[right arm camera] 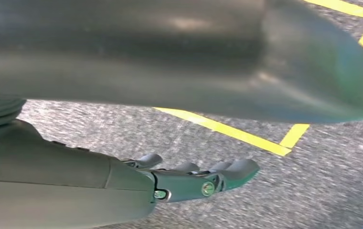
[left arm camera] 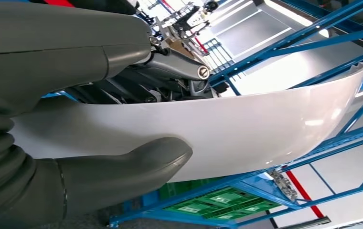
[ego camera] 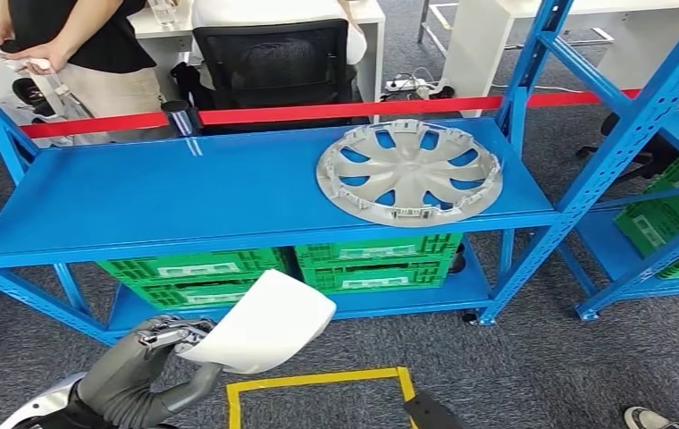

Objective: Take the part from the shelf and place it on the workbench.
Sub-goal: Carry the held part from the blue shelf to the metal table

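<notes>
Item: curved white glossy plastic panel (ego camera: 260, 322), the part, off the blue steel shelf (ego camera: 229, 192) and carried low in front of it. Your left hand (ego camera: 168, 337) clamps one end, thumb (left arm camera: 136, 164) pressed against one face, fingers on the other. The free end juts well beyond the hand, so you turn slowly and keep the grip firm. Your right hand (right arm camera: 189, 179) hangs over grey carpet, fingers loosely extended, holding nothing. Silver slotted wheel cover (ego camera: 409, 172) lies on the shelf, beyond the hand; you leave it. Workbench: not seen.

White part (ego camera: 260, 322), silver hubcap (ego camera: 409, 172), blue shelf (ego camera: 184, 192), seemingly green crates (ego camera: 376, 261).
</notes>
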